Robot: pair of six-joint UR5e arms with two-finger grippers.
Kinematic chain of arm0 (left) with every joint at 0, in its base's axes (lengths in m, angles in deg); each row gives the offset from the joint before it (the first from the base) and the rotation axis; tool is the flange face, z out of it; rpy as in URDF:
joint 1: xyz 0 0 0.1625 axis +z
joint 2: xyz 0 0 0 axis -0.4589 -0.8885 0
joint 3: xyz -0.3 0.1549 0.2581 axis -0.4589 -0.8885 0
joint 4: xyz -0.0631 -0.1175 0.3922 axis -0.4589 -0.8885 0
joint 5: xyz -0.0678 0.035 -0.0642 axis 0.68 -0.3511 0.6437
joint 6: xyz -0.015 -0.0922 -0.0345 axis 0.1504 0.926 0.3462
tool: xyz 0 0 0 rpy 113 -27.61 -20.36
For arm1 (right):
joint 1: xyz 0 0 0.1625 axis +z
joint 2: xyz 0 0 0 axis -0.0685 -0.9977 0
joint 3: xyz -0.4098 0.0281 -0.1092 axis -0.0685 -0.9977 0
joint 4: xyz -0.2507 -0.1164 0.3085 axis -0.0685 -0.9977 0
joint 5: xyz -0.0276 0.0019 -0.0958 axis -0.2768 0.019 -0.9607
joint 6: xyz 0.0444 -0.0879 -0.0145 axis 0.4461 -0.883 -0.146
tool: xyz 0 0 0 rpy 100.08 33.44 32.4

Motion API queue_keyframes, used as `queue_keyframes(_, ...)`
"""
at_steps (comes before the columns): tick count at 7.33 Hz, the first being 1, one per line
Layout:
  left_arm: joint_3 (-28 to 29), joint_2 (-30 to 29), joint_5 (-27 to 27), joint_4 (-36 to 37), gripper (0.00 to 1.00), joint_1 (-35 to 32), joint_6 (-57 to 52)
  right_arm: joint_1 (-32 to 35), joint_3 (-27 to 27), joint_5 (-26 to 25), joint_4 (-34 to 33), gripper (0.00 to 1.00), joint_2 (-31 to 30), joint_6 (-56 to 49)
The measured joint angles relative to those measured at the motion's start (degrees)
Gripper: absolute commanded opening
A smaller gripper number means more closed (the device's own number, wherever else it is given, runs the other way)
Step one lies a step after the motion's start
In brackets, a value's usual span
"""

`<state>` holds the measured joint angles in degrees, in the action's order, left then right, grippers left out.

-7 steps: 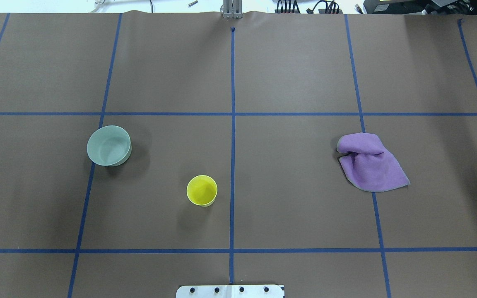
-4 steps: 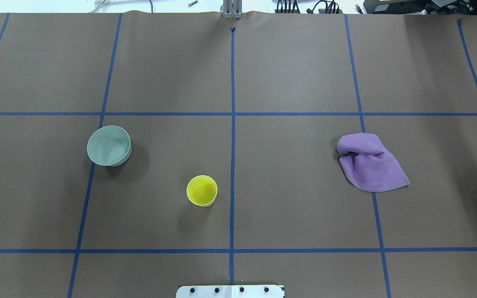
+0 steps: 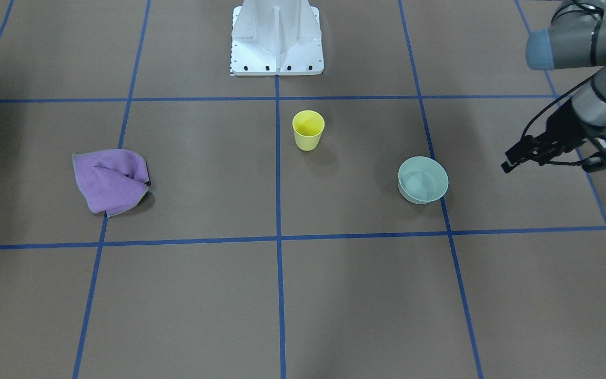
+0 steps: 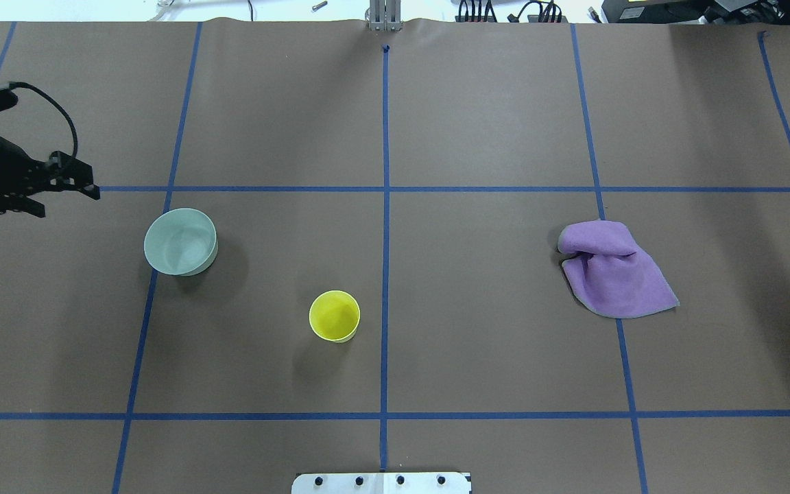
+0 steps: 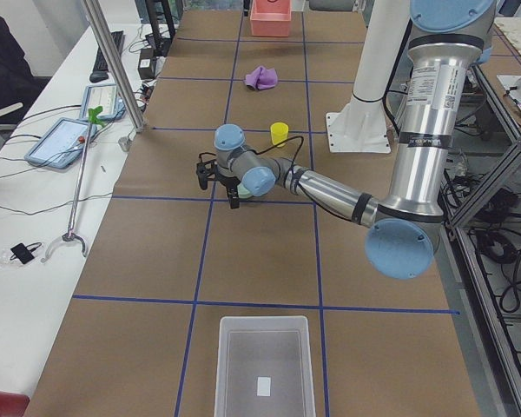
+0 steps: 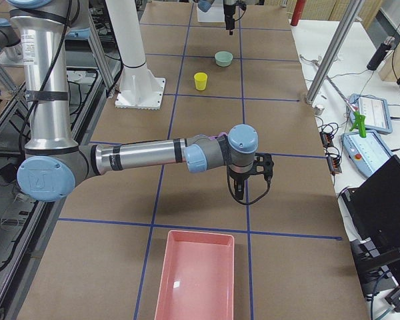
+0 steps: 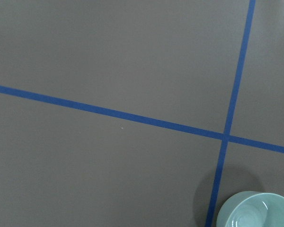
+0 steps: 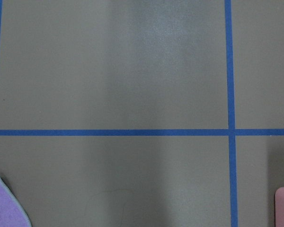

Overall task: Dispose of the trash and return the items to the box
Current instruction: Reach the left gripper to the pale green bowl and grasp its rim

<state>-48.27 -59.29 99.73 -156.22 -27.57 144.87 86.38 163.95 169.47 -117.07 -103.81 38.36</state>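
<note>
The pale mint-green bowl (image 4: 180, 241) stands upright and empty left of the table's middle; it also shows in the front view (image 3: 423, 180) and at the bottom right of the left wrist view (image 7: 255, 210). My left gripper (image 4: 73, 199) hangs above the table just beyond and to the left of the bowl, apart from it, jaws open and empty (image 3: 511, 160). The frosted-white box (image 5: 265, 365) stands empty at the table's left end. My right gripper (image 6: 248, 183) shows only in the right side view, near the purple cloth; it is open.
A yellow cup (image 4: 334, 315) stands upright near the centre line. A crumpled purple cloth (image 4: 611, 271) lies on the right half. A pink tray (image 6: 197, 280) sits at the table's right end. The white robot pedestal (image 3: 276, 37) is at the near edge.
My left arm and gripper have come into the overhead view from the left edge, next to the bowl. The bowl, cup and cloth have not moved.
</note>
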Motion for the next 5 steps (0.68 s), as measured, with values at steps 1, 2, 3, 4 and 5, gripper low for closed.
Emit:
queue_keyframes(1,1.33,-0.37,-1.84,-3.9,0.98,3.38,4.26,-0.01,0.01,0.0,0.0,1.0,0.12,0.04)
queue_keyframes(2,2.64,-1.29,-2.71,-5.62,0.98,5.8,6.13,-0.05,-0.02,0.01,0.01,1.0,0.23,0.05)
queue_keyframes(3,4.49,-2.92,-3.07,-6.32,0.84,7.54,6.88,-0.1,-0.05,0.09,0.0,1.0,0.28,0.06)
queue_keyframes(4,6.64,-4.82,-3.74,-6.65,0.22,8.92,7.23,-0.17,-0.05,0.2,0.0,1.0,0.3,0.06)
queue_keyframes(5,8.02,-6.02,-4.93,-6.7,0.0,10.1,7.37,-0.26,-0.05,0.29,0.0,1.0,0.34,0.06)
